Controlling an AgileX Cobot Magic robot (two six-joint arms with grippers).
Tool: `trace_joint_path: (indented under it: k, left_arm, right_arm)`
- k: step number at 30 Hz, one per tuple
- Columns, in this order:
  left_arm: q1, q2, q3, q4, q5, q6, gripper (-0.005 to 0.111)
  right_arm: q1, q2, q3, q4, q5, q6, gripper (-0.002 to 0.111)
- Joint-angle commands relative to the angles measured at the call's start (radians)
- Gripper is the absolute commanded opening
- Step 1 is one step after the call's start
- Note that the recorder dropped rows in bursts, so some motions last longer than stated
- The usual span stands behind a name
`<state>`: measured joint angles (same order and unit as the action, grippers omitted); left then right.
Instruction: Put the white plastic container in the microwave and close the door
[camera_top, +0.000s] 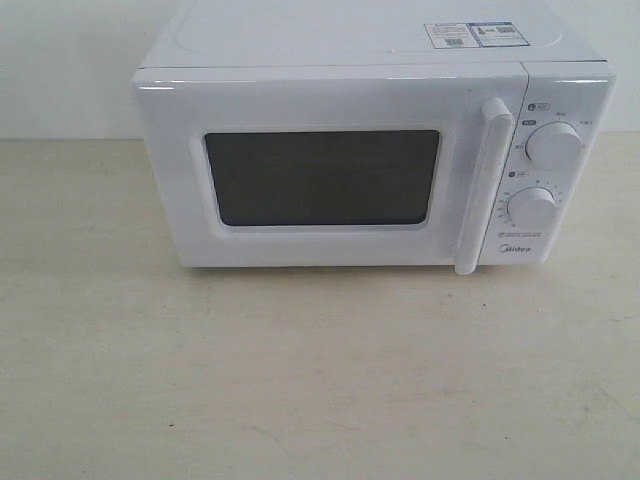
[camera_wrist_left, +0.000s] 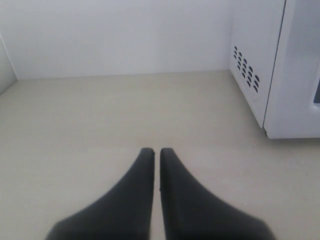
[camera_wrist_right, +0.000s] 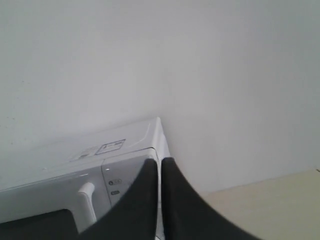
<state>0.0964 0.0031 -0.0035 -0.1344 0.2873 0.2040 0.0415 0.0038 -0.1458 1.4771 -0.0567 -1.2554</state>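
Observation:
The white Midea microwave (camera_top: 370, 150) stands at the back of the table, its door (camera_top: 320, 175) shut flat against the body, dark window in the middle and white bar handle (camera_top: 483, 185) at its right edge. Two round knobs (camera_top: 553, 143) sit on the right panel. The white plastic container shows in no view. Neither arm appears in the exterior view. My left gripper (camera_wrist_left: 156, 150) is shut and empty, hovering over bare table beside the microwave's vented side (camera_wrist_left: 250, 65). My right gripper (camera_wrist_right: 160, 160) is shut and empty, raised in front of the microwave's upper right corner (camera_wrist_right: 130, 165).
A pale beige table (camera_top: 300, 380) stretches in front of the microwave. A plain white wall (camera_wrist_right: 200, 60) runs behind it. A label sticker (camera_top: 470, 34) lies on the microwave's top.

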Motion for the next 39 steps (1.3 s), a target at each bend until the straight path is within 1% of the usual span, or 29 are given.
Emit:
trace_joint_path:
  k: [1, 3, 6, 11, 15, 17, 18, 20, 22, 24, 25, 28, 31, 35, 38, 39]
  left_arm:
    - [0.000, -0.003, 0.004, -0.012, 0.001, -0.010, 0.004]
    - [0.000, -0.003, 0.004, -0.012, 0.001, -0.010, 0.004]
    - [0.000, -0.003, 0.004, -0.012, 0.001, -0.010, 0.004]
    - [0.000, -0.003, 0.004, -0.012, 0.001, -0.010, 0.004]
    - [0.000, -0.003, 0.004, -0.012, 0.001, -0.010, 0.004]
    - [0.000, -0.003, 0.004, -0.012, 0.001, -0.010, 0.004]
    - [0.000, -0.003, 0.004, -0.012, 0.001, -0.010, 0.004]
    - [0.000, -0.003, 0.004, -0.012, 0.001, -0.010, 0.004]
    - [0.000, -0.003, 0.004, -0.012, 0.001, -0.010, 0.004]
    - [0.000, -0.003, 0.004, -0.012, 0.001, -0.010, 0.004]
    - [0.000, -0.003, 0.004, -0.012, 0.001, -0.010, 0.004]
    - [0.000, -0.003, 0.004, -0.012, 0.001, -0.010, 0.004]
    - [0.000, -0.003, 0.004, -0.012, 0.001, -0.010, 0.004]
    - [0.000, -0.003, 0.004, -0.012, 0.001, -0.010, 0.004]
    - [0.000, -0.003, 0.004, -0.012, 0.001, -0.010, 0.004]
    - [0.000, -0.003, 0.004, -0.012, 0.001, -0.010, 0.004]
  right_arm:
    - [-0.112, -0.004, 0.027, -0.003, 0.084, 0.004, 0.000]
    - [-0.131, -0.004, 0.036, 0.007, 0.098, 0.004, 0.000]
    - [-0.131, -0.004, 0.039, 0.009, 0.084, 0.006, 0.000]
    - [-0.131, -0.004, -0.012, 0.009, 0.092, 0.024, 0.000]
    - [-0.131, -0.004, -0.052, 0.003, 0.090, 0.107, 0.000]
    - [-0.131, -0.004, -0.052, -0.124, 0.110, 0.221, 0.000]
    - [-0.131, -0.004, -0.048, -0.246, 0.132, 0.315, 0.000]
    - [-0.131, -0.004, -0.034, -0.494, 0.165, 0.545, 0.000]
    - [-0.131, -0.004, -0.018, -0.791, 0.176, 0.853, 0.000]
    - [-0.131, -0.004, 0.001, -1.045, 0.174, 1.121, 0.000]
    - [-0.131, -0.004, 0.014, -1.149, 0.174, 1.224, 0.000]
    - [-0.131, -0.004, 0.053, -1.357, 0.177, 1.425, 0.000]
    - [-0.131, -0.004, 0.095, -1.443, 0.170, 1.509, 0.000]
    - [-0.131, -0.004, 0.145, -1.445, 0.161, 1.512, 0.000]
    - [-0.131, -0.004, 0.146, -1.445, 0.159, 1.487, 0.000]
    - [-0.131, -0.004, 0.146, -1.445, 0.185, 1.468, 0.000]
